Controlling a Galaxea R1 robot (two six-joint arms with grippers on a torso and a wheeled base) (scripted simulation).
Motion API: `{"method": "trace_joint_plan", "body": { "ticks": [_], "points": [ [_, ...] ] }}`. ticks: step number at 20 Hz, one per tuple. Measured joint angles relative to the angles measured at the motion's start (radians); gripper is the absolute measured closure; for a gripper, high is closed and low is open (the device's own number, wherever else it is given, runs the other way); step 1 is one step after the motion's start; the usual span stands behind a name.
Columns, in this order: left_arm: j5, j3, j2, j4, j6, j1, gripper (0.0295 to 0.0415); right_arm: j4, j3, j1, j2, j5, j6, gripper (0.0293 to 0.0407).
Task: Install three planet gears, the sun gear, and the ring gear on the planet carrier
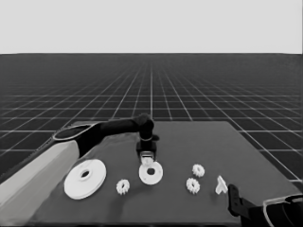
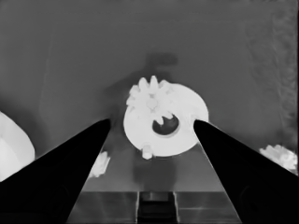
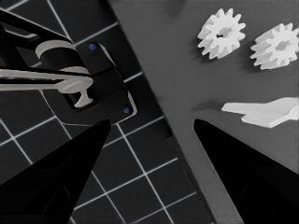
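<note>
White planet gear [image 2: 150,97] rests on the smaller round part [image 2: 187,112], mid-tabletop [image 1: 246,146]. Left gripper [image 2: 152,123] spread above it (nothing held); gear may sit cocked, unseated. Right gripper [image 3: 152,123] parked.

Left gripper [image 2: 152,123] over the smaller round part [image 2: 187,116]

Its fingers stood apart; a gear [image 2: 149,95] lay on the part's rim, seemingly seated there.

head: looks down across table [image 1: 199,137] | left wrist: close above smaller round part [image 2: 180,119] | right wrist: table corner, probably
</note>
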Motion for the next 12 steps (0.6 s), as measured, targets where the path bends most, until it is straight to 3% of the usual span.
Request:
{"method": "trace_joint_plan", "body": {
  "ticks": [8,9,10,12],
  "points": [
    [0.019,0.022,-0.006,-0.048,-0.012,-0.053,0.0326,0.000,0.000,0.000,0.000,0.000,0.000,0.0315],
    [0.045,0.446,-0.220,-0.018,-0.228,-0.037,0.0326,0.000,0.000,0.000,0.000,0.000,0.000,0.0315],
    [0.058,0.634,-0.341,-0.004,-0.295,-0.022,0.0326,0.000,0.000,0.000,0.000,0.000,0.000,0.0315],
    [0.067,0.774,-0.440,0.009,-0.331,-0.008,0.0326,0.000,0.000,0.000,0.000,0.000,0.000,0.0315]
  ]
}}
